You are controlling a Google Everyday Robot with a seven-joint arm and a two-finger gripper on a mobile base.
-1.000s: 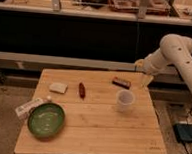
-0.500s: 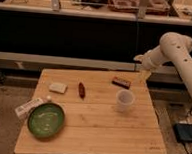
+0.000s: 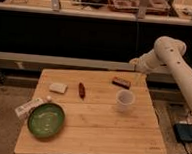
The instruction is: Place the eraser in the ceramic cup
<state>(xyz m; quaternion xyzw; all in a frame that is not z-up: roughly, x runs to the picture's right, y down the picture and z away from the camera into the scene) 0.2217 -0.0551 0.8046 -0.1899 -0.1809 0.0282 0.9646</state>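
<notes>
The eraser [image 3: 121, 82], a small dark block with a reddish-brown top, lies at the back right of the wooden table [image 3: 100, 134]. The white ceramic cup [image 3: 124, 100] stands upright just in front of it, a little to the right. My gripper [image 3: 138, 79] hangs from the white arm [image 3: 169, 52] above the table's back right corner. It is just right of the eraser and a little above it, holding nothing that I can see.
A green bowl [image 3: 46, 120] sits front left with a white packet [image 3: 29, 107] beside it. A flat white pad [image 3: 58, 87] and a slim dark red stick [image 3: 81, 89] lie mid-left. A dark shelf wall stands behind the table. A blue box [image 3: 186, 132] lies on the floor at right.
The arm has shifted slightly to the left, toward the eraser. The things on the table have not moved.
</notes>
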